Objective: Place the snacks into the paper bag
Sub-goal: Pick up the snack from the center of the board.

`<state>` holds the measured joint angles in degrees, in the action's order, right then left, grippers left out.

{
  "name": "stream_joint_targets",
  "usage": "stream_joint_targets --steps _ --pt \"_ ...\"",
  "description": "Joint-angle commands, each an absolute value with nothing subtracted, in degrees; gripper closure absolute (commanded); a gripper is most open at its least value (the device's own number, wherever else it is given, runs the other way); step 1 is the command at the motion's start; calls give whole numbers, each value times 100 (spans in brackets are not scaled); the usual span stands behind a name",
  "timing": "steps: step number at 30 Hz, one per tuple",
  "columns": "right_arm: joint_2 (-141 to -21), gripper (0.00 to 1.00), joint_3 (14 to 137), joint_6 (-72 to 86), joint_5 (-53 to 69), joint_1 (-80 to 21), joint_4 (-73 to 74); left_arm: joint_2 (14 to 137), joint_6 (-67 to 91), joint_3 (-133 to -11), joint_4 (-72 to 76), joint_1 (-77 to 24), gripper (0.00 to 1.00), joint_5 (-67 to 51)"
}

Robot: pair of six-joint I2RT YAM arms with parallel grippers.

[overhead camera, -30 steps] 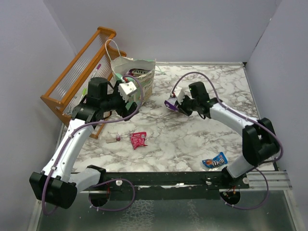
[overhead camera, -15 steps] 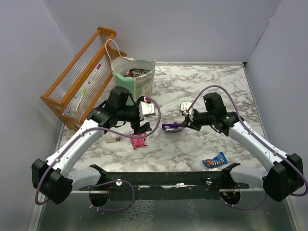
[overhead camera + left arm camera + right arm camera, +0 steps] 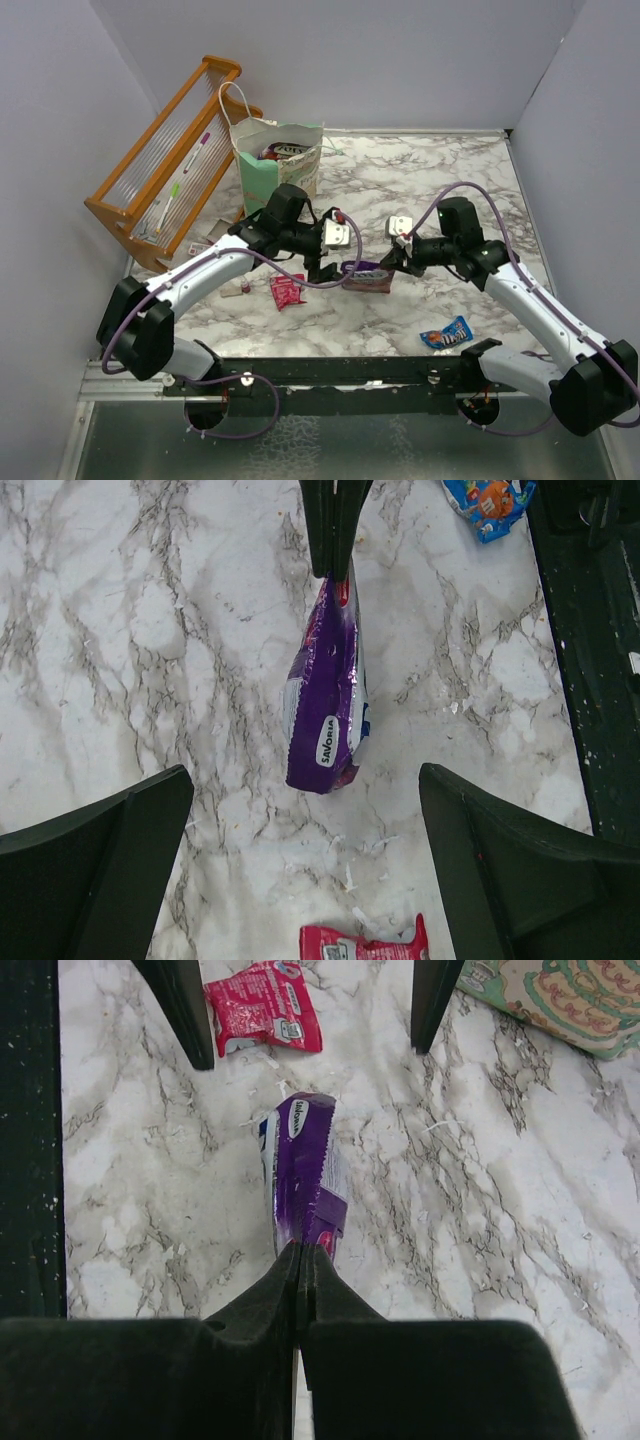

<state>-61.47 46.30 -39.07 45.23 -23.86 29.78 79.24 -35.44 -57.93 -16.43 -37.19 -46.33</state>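
Now we seem mid-handover: right gripper point(image 3: 298, 1252) clamps the purple packet point(image 3: 325, 705), left gripper point(image 3: 305, 775) gapes open facing it. Next we should advance and close.

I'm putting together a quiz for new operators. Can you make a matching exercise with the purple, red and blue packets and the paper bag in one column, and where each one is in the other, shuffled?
Column one:
1. purple packet
2. red packet
3. blue packet
4. paper bag

Column two:
A. standing beside the wooden rack
B. lying near the front right edge of the table
C. pinched in the right gripper
D. lying on the table, left of centre

Pairs: 1-C, 2-D, 3-B, 4-A.
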Motion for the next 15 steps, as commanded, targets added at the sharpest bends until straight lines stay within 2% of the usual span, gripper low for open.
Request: stream_joint_targets --steps 1,11,15 --pt "-5998 99 4587 -3857 4968 -2272 2760 8273 -3539 -5653 -799 -3915 1 -4981" --pt "-6026 98 4526 -3911 5070 -2225 2755 8999 -3180 -5798 -227 -4171 1 -5107" --pt "-5995 99 4502 -3900 5073 -2198 2737 9154 -2922 -5748 -155 -4226 7 -5248"
